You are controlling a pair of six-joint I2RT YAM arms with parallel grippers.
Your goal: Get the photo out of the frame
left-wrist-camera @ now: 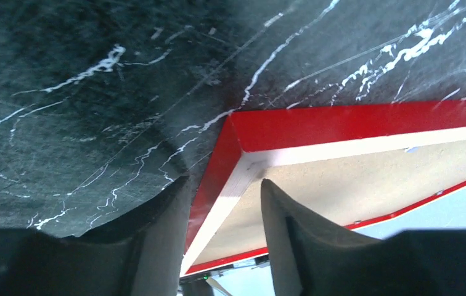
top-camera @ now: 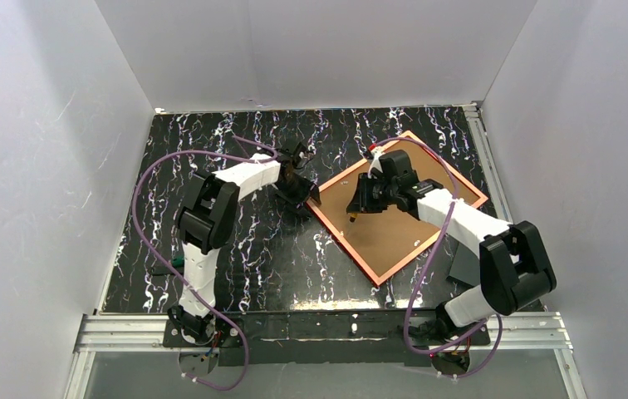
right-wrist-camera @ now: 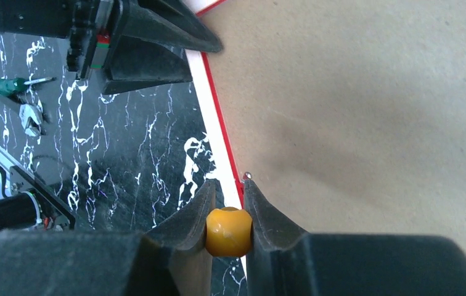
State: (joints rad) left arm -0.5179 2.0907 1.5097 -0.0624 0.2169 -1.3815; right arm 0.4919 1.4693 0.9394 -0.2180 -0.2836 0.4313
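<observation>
The red frame [top-camera: 340,243] lies face down on the marble table, its brown backing board [top-camera: 394,237] on top. The photo is hidden beneath the board. My left gripper [top-camera: 309,198] is at the frame's left corner. In the left wrist view its fingers straddle the frame's edge [left-wrist-camera: 341,123] there, one on the red outer side and one on the board, but the left gripper [left-wrist-camera: 223,180] is not shut on that edge. My right gripper [right-wrist-camera: 227,188] hovers at the frame's near-left edge [right-wrist-camera: 215,132], shut on a rounded yellow-orange handle [right-wrist-camera: 229,231]. A small metal tab [right-wrist-camera: 247,176] sits by its fingertips.
A green screwdriver [right-wrist-camera: 8,85] and a small metal tool [right-wrist-camera: 30,118] lie on the black marble table [top-camera: 244,249] to the left, near the left arm's base. White walls enclose the table on three sides. Purple cables loop from both arms.
</observation>
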